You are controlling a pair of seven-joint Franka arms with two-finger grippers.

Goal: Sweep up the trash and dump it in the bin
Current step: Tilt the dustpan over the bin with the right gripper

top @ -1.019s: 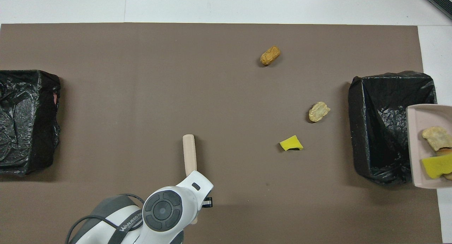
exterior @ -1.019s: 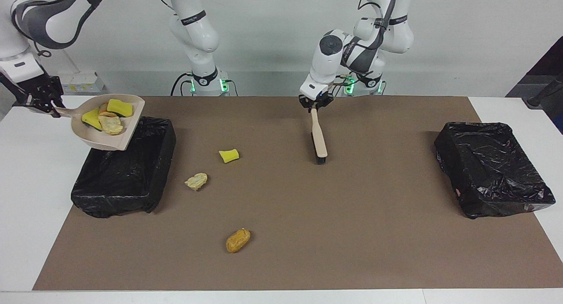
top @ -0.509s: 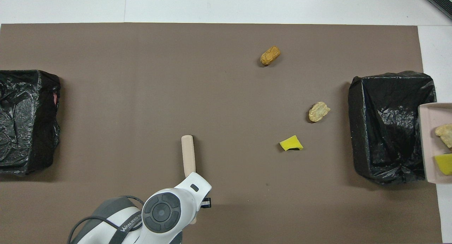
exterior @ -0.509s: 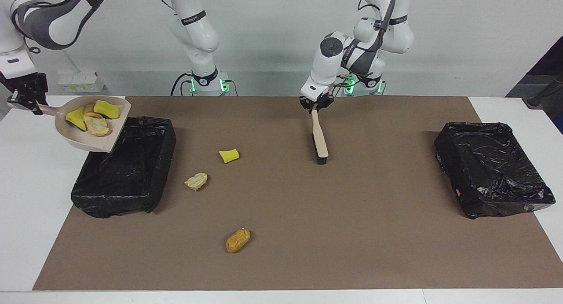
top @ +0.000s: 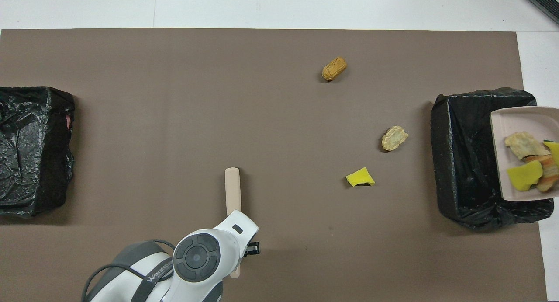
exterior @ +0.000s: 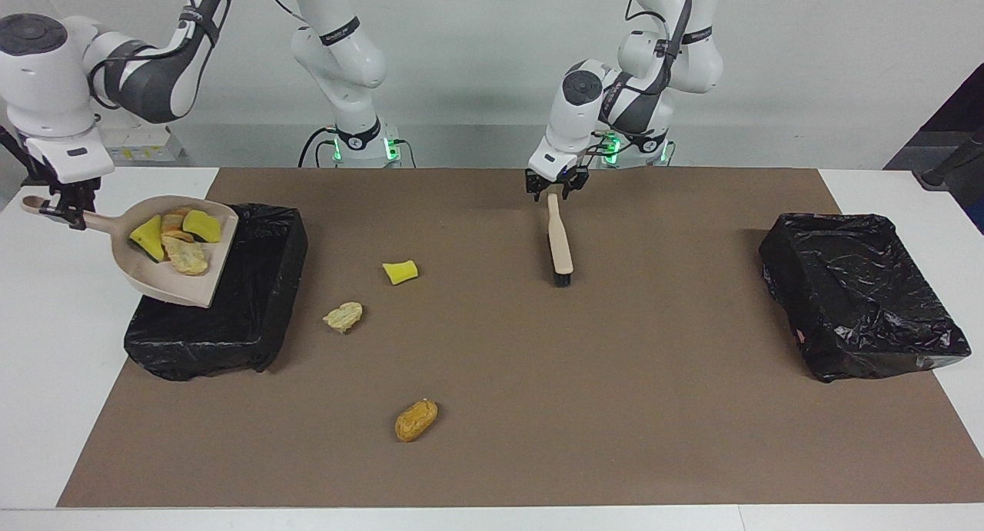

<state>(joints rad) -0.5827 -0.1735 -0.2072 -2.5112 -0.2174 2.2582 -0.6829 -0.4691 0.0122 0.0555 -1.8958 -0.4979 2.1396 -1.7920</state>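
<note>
Beige dustpan (exterior: 173, 266) handle is clamped in the right gripper (exterior: 65, 208); pan with four scraps (exterior: 175, 235) is tilted over the black-lined bin (exterior: 254, 300) at the right arm's end. Left gripper (exterior: 555, 189), jaws parted, sits around the tip of the brush (exterior: 558, 243) handle. On the mat: yellow sponge chunk (exterior: 400, 271), beige lump (exterior: 343, 316), orange-brown lump (exterior: 416, 419). Second bin (exterior: 861, 293) stands at the left arm's end.
</note>
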